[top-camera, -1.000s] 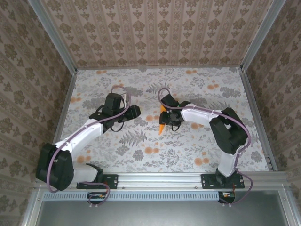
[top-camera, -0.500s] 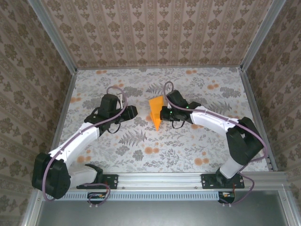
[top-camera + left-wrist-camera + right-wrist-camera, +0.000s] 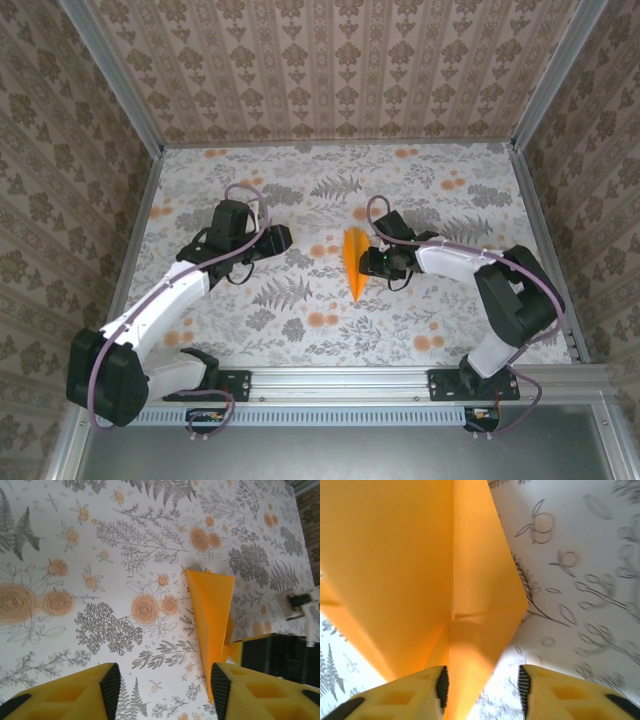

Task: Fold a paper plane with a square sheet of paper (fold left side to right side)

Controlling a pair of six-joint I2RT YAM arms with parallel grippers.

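**Orange plane on edge beside right claw; left claw empty**

Bench (image 3: 300,180): grey floral cover, orange flower prints scattered across it.

Paper plane (image 3: 353,262): bright orange and creased, folded to a narrow pointed wedge. It sits near the bench centre, a little right of the midline. From above it reads as a thin sliver, broad end toward the far wall and point toward the arm bases, so it stands on edge, not flat.

Right claw (image 3: 372,263): just beside the plane on its right. In the wrist view the fingers of this claw (image 3: 482,682) sit at narrow spacing, with the folded paper (image 3: 410,570) running down between them. It does not hold the plane.

Left claw (image 3: 285,238): well left of the plane and apart from it. In its own camera the claw (image 3: 165,687) is spread wide, with bare bench between the pads. The plane (image 3: 212,605) stands ahead, its point close by the right-hand finger.
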